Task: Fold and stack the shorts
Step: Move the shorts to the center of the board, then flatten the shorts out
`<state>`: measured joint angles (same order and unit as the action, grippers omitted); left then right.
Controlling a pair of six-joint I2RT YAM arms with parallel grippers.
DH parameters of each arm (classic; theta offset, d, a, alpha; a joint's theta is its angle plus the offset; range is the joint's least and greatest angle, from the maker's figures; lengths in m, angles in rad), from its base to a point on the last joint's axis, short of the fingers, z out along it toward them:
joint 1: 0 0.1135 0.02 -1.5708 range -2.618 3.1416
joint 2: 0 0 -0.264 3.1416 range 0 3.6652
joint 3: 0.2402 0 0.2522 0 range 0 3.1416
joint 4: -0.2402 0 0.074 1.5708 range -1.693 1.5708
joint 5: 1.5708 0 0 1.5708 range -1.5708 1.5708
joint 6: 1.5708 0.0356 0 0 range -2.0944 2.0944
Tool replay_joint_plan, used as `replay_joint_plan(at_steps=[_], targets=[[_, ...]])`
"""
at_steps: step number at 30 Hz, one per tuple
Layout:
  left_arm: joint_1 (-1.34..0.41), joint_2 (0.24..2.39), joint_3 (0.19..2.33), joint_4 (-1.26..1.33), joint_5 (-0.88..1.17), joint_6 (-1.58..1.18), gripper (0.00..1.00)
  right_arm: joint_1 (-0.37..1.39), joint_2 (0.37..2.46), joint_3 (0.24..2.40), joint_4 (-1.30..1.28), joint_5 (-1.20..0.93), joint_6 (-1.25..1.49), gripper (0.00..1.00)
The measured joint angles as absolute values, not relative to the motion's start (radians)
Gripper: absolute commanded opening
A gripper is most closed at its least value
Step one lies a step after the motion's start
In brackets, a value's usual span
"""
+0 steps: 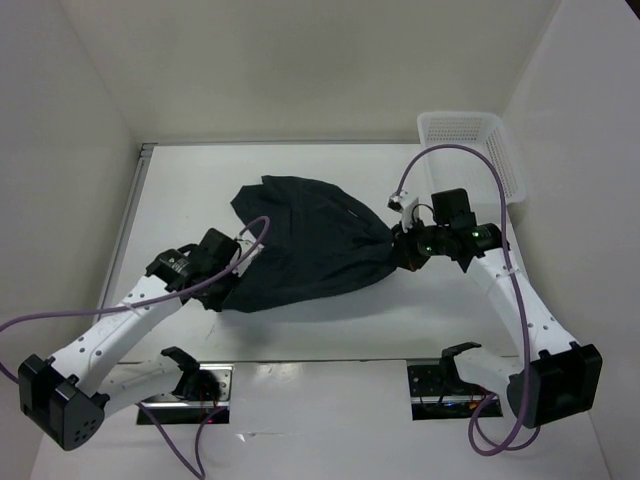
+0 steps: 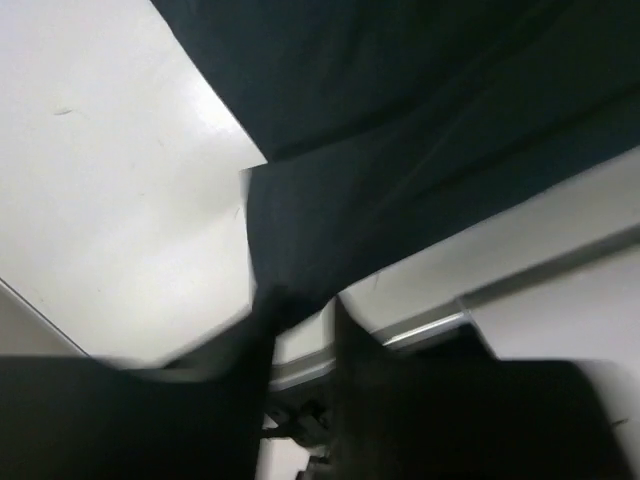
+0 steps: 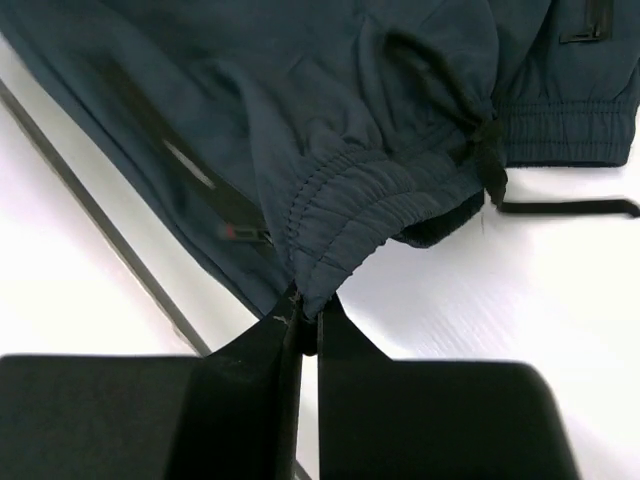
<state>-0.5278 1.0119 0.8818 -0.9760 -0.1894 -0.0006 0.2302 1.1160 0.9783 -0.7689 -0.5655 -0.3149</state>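
Note:
The dark shorts (image 1: 305, 245) hang stretched between my two grippers over the middle of the table. My left gripper (image 1: 226, 268) is opening at a corner of the shorts' left edge; the left wrist view shows its fingers (image 2: 250, 340) apart. My right gripper (image 1: 404, 250) is shut on the gathered elastic waistband (image 3: 370, 200) at the right end. A black drawstring (image 3: 570, 207) trails from the waistband onto the table.
A white plastic lattice basket (image 1: 470, 150) stands at the back right corner. The white table (image 1: 320, 330) has a raised edge along its left side (image 1: 135, 200). White walls close in the back and both sides.

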Motion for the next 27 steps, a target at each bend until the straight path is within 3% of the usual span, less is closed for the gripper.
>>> replay_joint_plan(at_steps=[3, 4, 7, 10, 16, 19, 20, 24, 27], targets=[[-0.527, 1.026, 0.882, -1.024, -0.151, -0.002, 0.58, 0.233, 1.113, 1.002, -0.825, -0.566, -0.387, 0.47], [-0.527, 1.031, 0.882, -1.033, -0.143, -0.001, 0.61, 0.239, 1.116, 1.017, -0.854, -0.561, -0.413, 0.78], [-0.527, 1.026, 0.882, -1.052, -0.122, -0.002, 0.70, 0.271, 1.143, 1.105, -0.961, -0.530, -0.525, 0.89], [-0.527, 0.990, 0.896, -1.052, -0.133, -0.002, 0.90, 0.321, 1.176, 1.175, -1.025, -0.413, -0.638, 0.89], [-0.463, 1.047, 1.041, -0.837, -0.229, -0.003, 0.86, 0.338, 1.265, 1.258, -1.085, -0.262, -0.694, 0.87], [-0.418, 1.243, 1.086, -0.732, -0.241, -0.003, 0.85, 0.338, 1.325, 1.275, -0.936, -0.218, -0.585, 0.67], [-0.398, 1.332, 1.098, -0.710, -0.237, -0.003, 0.85, 0.338, 1.353, 1.275, -0.866, -0.192, -0.542, 0.55], [-0.318, 1.626, 1.119, -0.647, -0.211, -0.003, 0.84, 0.338, 1.521, 1.276, -0.656, -0.093, -0.426, 0.41], [-0.297, 1.707, 1.105, -0.627, -0.204, -0.002, 0.76, 0.338, 1.684, 1.277, -0.562, -0.031, -0.377, 0.30]])
